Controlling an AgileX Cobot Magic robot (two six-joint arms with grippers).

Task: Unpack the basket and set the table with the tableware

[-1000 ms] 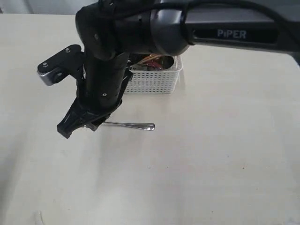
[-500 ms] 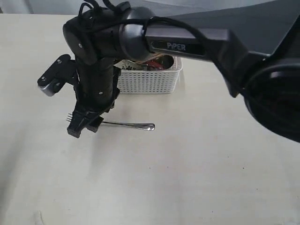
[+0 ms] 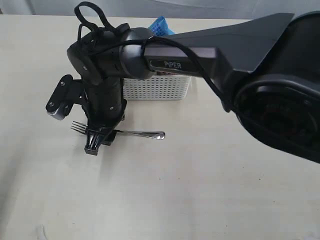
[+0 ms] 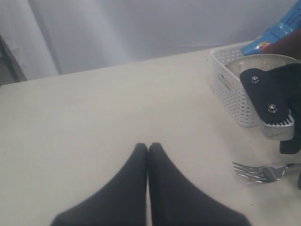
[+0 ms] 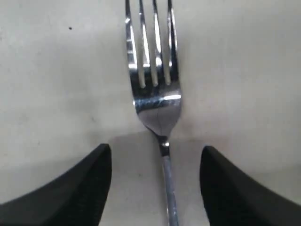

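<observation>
Over by the far edge of the bench we've got the white lattice basket, and the right arm sweeps straight across it, hiding most of its rim and nearly everything inside. White letters on that arm read "PiPER", clear as day. Behind the arm a blue chip bag pokes up out of the basket; we can see print on it in the left wrist view, but it's too blurred to read.

Down in front of the basket, nearer the bench's left edge, lies the steel fork, flat on the surface, tines toward the left edge and handle toward the middle. The right gripper is right over it, covering the neck from outside. From the right wrist we get the close look: the fork runs between the two black fingers, jaws spread wide, bare bench showing on both sides of the handle, so nothing is clamped.

Now the left gripper: jaws pressed together, empty, above open bench, well apart from the fork. From there we also see the basket with a pale bowl inside, partly blocked by the right arm's black wrist hardware.
</observation>
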